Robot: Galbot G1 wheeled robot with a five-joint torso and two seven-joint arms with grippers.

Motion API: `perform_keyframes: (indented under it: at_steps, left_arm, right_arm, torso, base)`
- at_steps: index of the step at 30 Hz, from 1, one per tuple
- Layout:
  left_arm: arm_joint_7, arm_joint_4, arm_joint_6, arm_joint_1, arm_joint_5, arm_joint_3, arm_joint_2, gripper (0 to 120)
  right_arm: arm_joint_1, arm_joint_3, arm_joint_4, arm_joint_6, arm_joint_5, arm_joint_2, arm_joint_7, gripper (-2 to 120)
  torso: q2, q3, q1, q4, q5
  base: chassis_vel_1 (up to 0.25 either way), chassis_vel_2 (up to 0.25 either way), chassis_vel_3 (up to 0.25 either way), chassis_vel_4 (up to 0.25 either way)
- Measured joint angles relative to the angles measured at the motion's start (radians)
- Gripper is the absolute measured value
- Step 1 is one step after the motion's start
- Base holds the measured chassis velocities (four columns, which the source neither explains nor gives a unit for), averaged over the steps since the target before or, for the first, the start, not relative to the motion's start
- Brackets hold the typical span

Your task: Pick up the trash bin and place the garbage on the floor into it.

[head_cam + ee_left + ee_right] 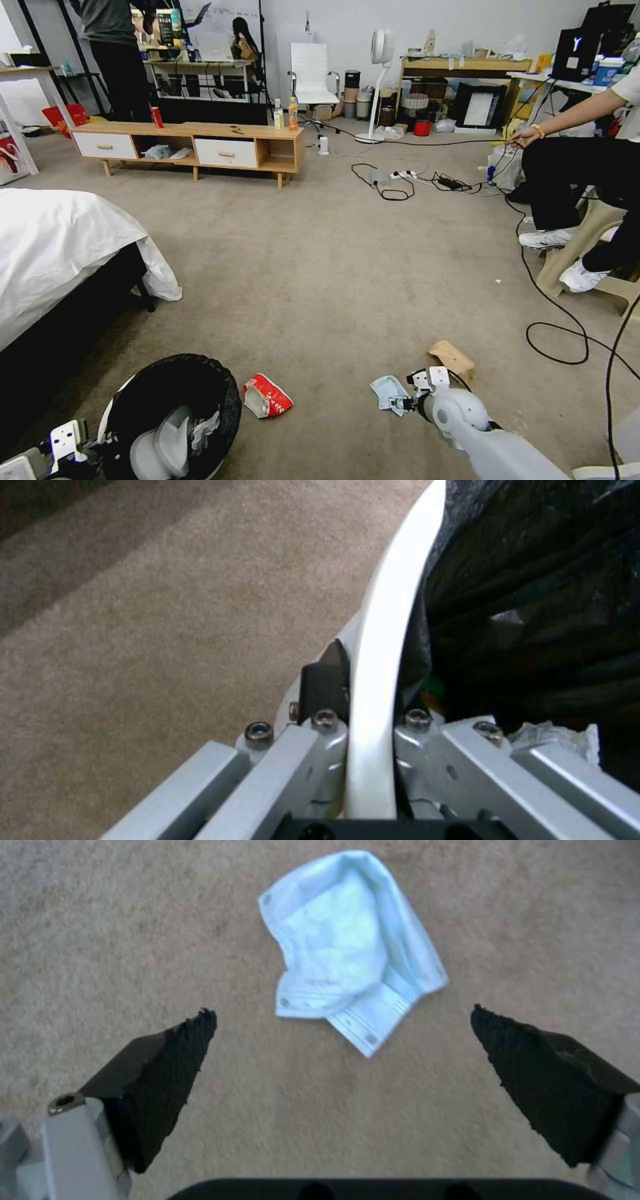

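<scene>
Left tool (369,720) clamped on the trash bin (383,645) rim: one black pad (325,680) outside the white wall, other finger inside against the black bag (533,605). Floor (167,645) on the outer-pad side.

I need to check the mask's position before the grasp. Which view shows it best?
The right wrist view: the light blue mask lies crumpled on the carpet, ahead of the open right gripper. The head view shows it small beside that gripper.

Light blue mask (347,950), beige carpet (133,915)
</scene>
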Motion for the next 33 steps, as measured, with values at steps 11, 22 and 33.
perform_keyframes:
  at_steps: [11, 22, 33]
  left_arm:
    - [0.005, 0.002, -0.003, 0.006, 0.008, -0.002, -0.006, 2]
    - [0.009, 0.002, -0.006, 0.014, 0.015, -0.005, -0.012, 2]
    - [0.013, 0.003, -0.008, 0.016, 0.022, -0.002, -0.015, 2]
  right_arm:
    - [0.039, -0.016, -0.097, 0.033, -0.045, 0.072, -0.052, 98]
    - [0.065, -0.018, -0.207, 0.075, -0.105, 0.121, -0.104, 98]
    - [0.08, -0.003, -0.272, 0.1, -0.148, 0.13, -0.122, 98]
  torso:
    - [0.0, 0.0, 0.0, -0.0001, -0.0001]
    - [0.0, 0.0, 0.0, -0.0002, -0.0001]
    - [0.0, 0.0, 0.0, -0.0002, -0.0001]
  base:
    - [0.0, 0.0, 0.0, 0.0]
    - [0.0, 0.0, 0.0, 0.0]
    - [0.0, 0.0, 0.0, 0.0]
